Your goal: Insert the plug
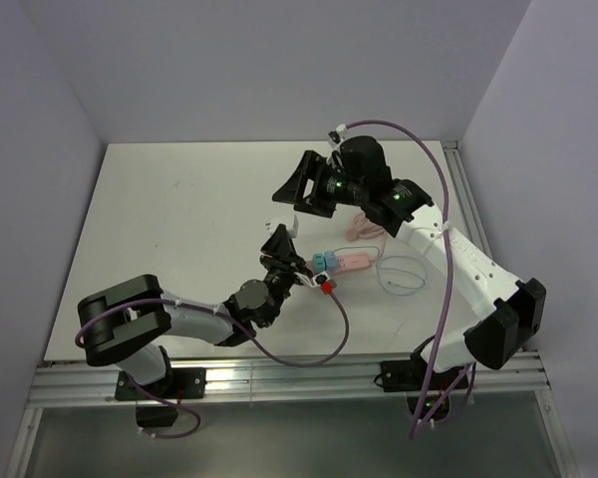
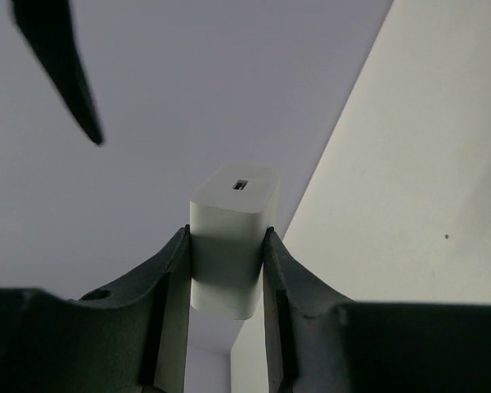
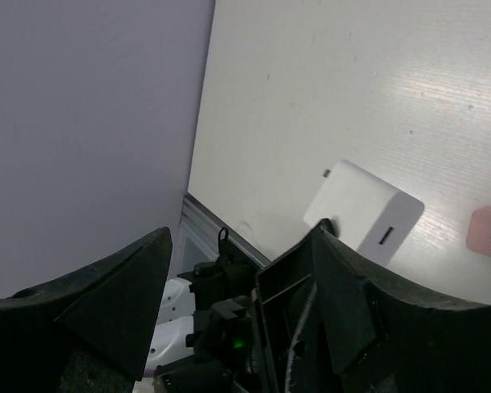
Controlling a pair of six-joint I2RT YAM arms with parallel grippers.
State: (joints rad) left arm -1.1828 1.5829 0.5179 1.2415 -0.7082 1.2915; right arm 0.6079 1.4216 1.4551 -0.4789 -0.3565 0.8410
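Plug (image 1: 320,261) single, left end effector (image 2: 227,234) pinching one white block (image 2: 233,201), right end effector (image 3: 242,231) spread.

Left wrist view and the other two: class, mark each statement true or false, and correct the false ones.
1. The left hand grips the white block between its fingers. True.
2. The right hand holds the teal plug. False: its jaws are open and empty, and the plug sits by the pink power strip.
3. The white block has a small slot in its end face. True.
4. In the top view, the pink power strip lies left of the teal plug. False: it lies to the plug's right.
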